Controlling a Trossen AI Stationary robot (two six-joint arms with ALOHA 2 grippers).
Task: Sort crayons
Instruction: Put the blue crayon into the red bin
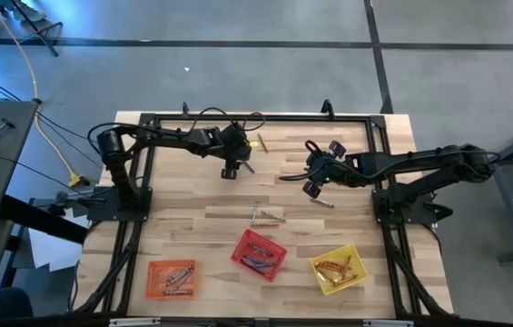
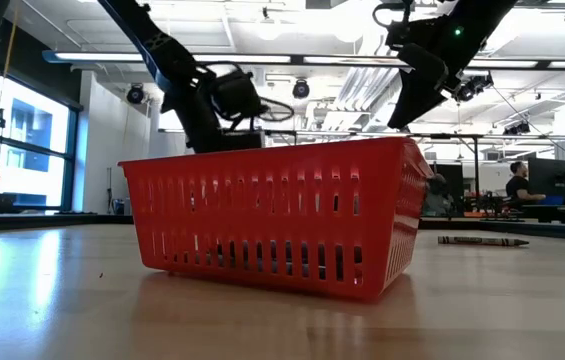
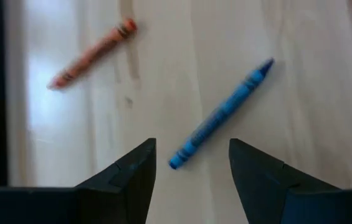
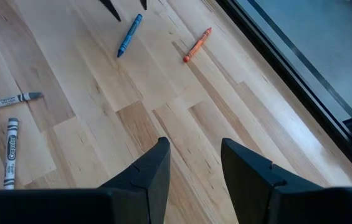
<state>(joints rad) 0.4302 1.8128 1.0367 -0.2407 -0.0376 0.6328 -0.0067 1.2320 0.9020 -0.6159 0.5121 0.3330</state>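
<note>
The left gripper (image 3: pixel 191 165), fingers partly open and empty, hovers over the thin blue wax crayon (image 3: pixel 220 114) lying on the table, its near tip between the fingertips, its long axis slanting away.

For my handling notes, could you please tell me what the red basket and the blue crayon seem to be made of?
Red basket: apparently moulded plastic, glossy, with slotted walls. Blue crayon: likely wax in a matte paper wrapper, with dark print along its side and a bare pointed tip.
</note>
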